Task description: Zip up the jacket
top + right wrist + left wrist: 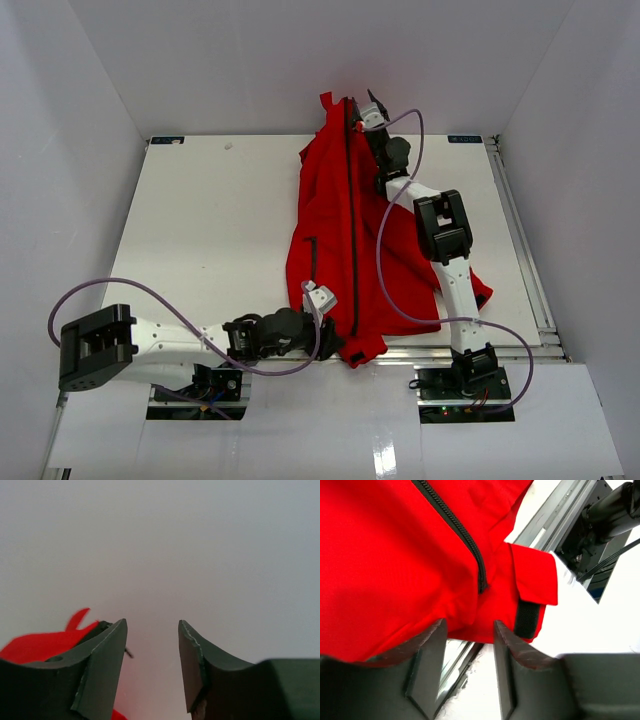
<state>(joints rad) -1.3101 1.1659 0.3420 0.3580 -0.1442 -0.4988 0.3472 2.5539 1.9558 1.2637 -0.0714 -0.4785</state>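
Note:
The red jacket lies lengthwise on the white table, collar at the far edge and hem at the near edge. Its dark zipper runs down the front. My left gripper is at the hem, left of the zipper's lower end. In the left wrist view its jaws stand apart with nothing between them, the hem just beyond the tips and the zipper's end above. My right gripper is raised at the collar, open, facing the back wall, with red fabric beside its left finger.
The right arm reaches over the jacket's right side. A metal rail runs along the table's near edge and also shows in the left wrist view. White walls enclose the table on three sides. A red cuff with a black strap hangs at the hem.

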